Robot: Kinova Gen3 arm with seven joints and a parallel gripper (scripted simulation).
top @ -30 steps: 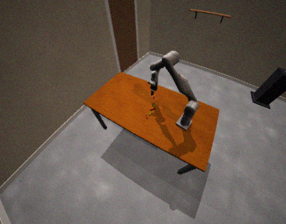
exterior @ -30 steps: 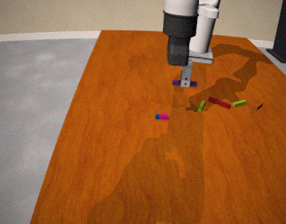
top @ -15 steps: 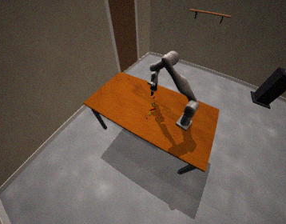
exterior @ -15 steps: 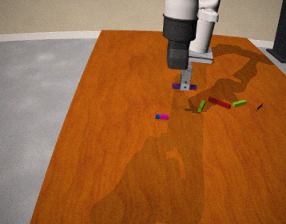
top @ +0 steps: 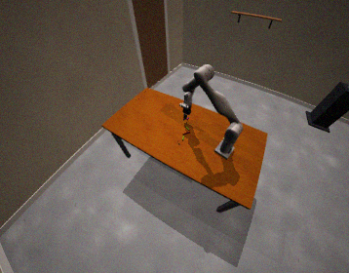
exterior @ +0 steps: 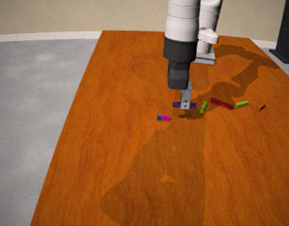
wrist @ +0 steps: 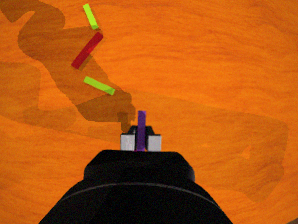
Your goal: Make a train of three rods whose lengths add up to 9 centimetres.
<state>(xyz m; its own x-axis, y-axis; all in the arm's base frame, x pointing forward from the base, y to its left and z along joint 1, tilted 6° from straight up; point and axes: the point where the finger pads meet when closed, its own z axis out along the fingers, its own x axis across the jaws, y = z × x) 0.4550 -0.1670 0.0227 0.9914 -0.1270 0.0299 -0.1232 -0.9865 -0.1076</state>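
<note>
My gripper (top: 185, 116) (exterior: 185, 106) (wrist: 141, 133) is shut on the purple rod (exterior: 177, 105) (wrist: 142, 122). It holds the rod roughly level above the table, with its shadow below. In the exterior view a blue rod (exterior: 159, 118) and a magenta rod (exterior: 166, 118) lie end to end with no visible gap, to the front left of the held rod. In the wrist view they are hidden by the gripper.
A lime rod (exterior: 203, 106) (wrist: 99, 85), a red rod (exterior: 221, 103) (wrist: 87, 50) and another lime rod (exterior: 241, 104) (wrist: 90, 16) lie apart to the right in the exterior view. Beyond them lies a thin dark piece (exterior: 262, 107), its colour unclear. The arm's base stands at the back.
</note>
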